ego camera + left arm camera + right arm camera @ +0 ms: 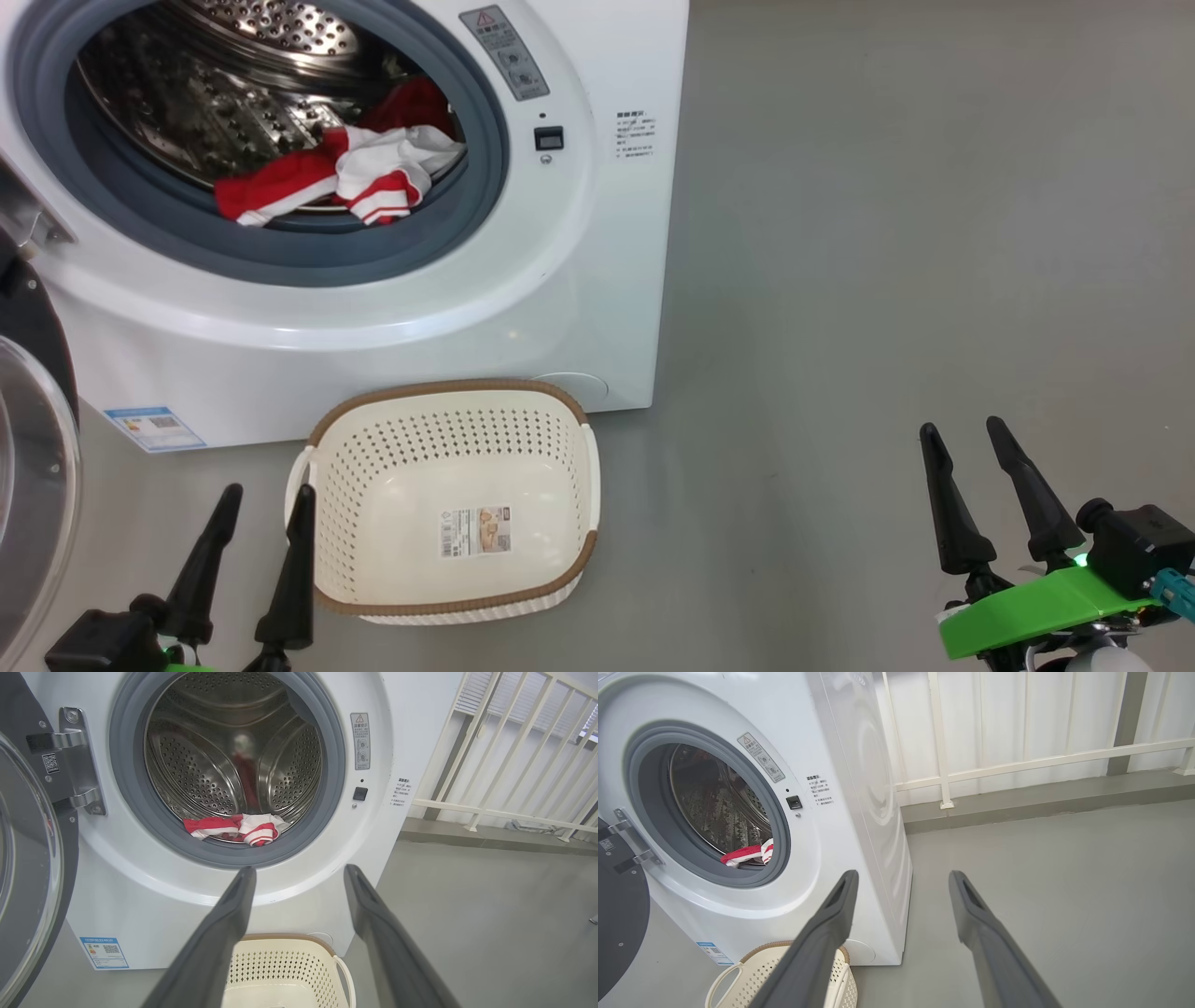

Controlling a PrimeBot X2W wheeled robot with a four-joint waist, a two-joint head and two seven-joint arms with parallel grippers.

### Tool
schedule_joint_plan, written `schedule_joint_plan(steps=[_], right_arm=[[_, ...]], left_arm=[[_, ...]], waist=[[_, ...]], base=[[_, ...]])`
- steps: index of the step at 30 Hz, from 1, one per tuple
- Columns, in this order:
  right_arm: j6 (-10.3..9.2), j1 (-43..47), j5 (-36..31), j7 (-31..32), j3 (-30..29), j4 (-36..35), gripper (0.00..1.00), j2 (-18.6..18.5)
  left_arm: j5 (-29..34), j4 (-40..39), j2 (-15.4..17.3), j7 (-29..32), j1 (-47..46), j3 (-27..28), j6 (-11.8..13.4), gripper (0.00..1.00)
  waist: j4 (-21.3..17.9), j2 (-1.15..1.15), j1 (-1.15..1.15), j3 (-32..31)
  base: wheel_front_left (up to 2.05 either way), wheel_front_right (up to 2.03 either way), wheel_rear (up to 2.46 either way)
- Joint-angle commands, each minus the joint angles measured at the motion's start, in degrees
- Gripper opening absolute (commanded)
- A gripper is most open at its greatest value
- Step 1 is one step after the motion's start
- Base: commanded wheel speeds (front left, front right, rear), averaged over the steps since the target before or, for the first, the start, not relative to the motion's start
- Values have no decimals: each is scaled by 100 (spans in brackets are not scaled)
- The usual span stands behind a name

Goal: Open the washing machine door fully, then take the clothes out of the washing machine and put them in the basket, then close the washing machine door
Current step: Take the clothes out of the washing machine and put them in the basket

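Clothes: at the front lip of the washing machine opening, long axis across it, up and ahead of the basket.
Left gripper: wide, empty, beside the basket's left rim; judged nearer.
Right gripper: wide, empty, well apart rightward.

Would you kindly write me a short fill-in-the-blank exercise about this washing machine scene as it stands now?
1. The washing machine door stands ____.
2. The clothes lie in the steel ____ of the washing machine.
3. The basket in front of the machine is ____.
4. The jaws of the left gripper and the right gripper hold ____.

Missing words: open; drum; empty; nothing.
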Motion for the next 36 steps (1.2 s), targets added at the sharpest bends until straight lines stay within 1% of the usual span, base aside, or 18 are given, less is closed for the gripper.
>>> schedule_joint_plan(steps=[1,22,36], right_arm=[[43,-44,-19,-37,103,-163,100,-64],[43,-161,-32,-37,155,-160,100,-18],[43,-192,-34,-37,159,-162,100,4]], left_arm=[[-20,-163,157,-28,-106,190,-32,100],[-46,-101,170,-28,-271,219,-32,100],[20,7,124,-28,-299,252,-32,100]], waist=[[12,0,0,25],[60,0,0,151],[98,0,0,226]], base=[[83,-83,0],[77,-77,0],[8,-8,0]])
